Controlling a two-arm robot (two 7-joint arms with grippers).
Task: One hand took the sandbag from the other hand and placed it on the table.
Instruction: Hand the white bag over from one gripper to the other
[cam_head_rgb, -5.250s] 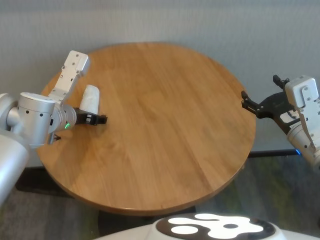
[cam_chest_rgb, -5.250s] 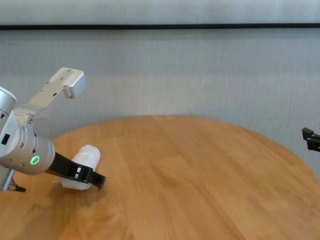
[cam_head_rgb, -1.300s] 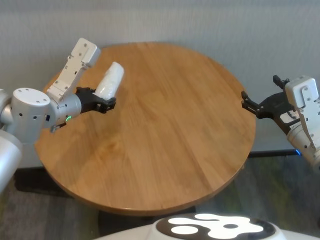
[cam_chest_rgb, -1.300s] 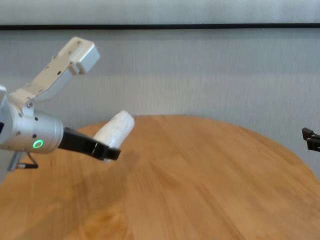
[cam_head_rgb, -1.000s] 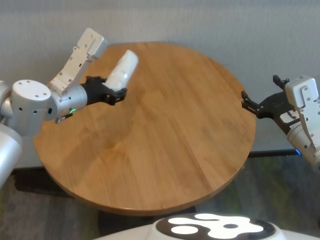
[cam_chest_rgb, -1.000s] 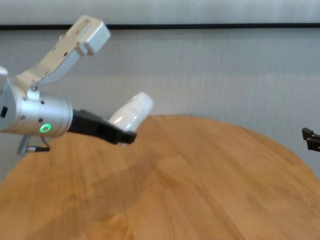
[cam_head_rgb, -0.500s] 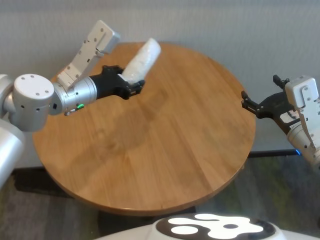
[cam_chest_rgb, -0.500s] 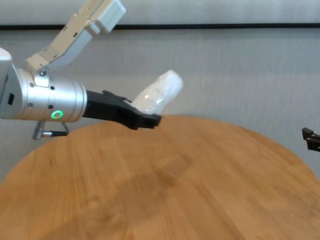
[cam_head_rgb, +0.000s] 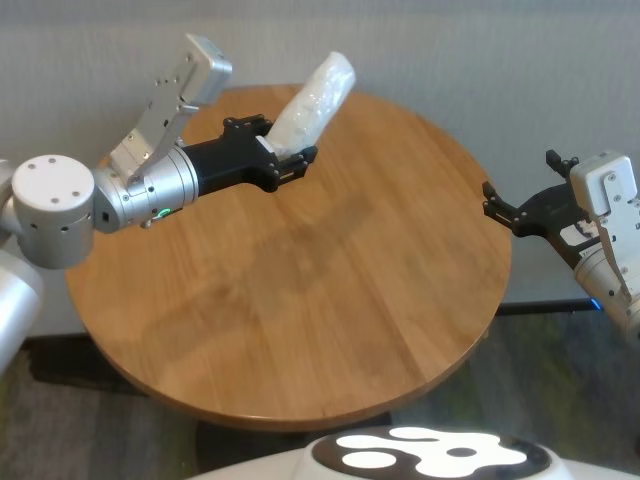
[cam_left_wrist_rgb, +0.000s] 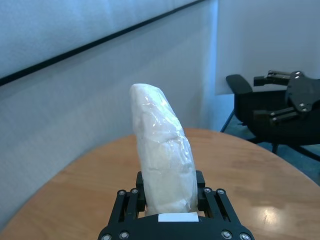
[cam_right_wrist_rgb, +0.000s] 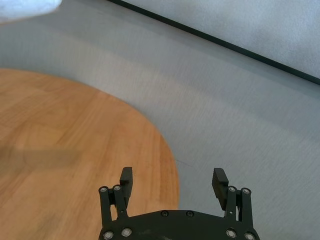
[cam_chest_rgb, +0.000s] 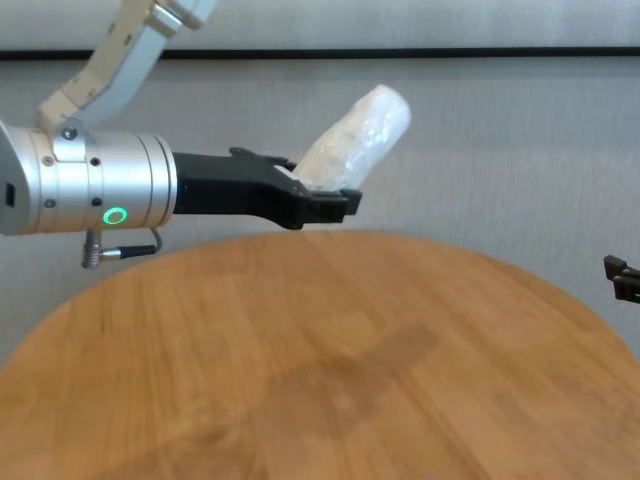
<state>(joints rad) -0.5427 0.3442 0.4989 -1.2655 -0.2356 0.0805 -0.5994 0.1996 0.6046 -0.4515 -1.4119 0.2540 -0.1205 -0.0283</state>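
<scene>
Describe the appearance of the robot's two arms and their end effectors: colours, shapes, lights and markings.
Both arms are silver-grey with rounded joints. The left end effector is black with two fingers, on a silver cylindrical wrist with a green ring light and a pale grey angular bracket above. The right end effector is also black and two-fingered, with a boxy pale grey housing and a blue light.

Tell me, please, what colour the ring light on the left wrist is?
Green; the ring light shows best in the chest view.

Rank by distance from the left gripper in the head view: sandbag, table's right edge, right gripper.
1. sandbag: clamped in the left gripper, sticking up above the table's far left.
2. table, right edge: across the top.
3. right gripper: open, just off that edge.
</scene>
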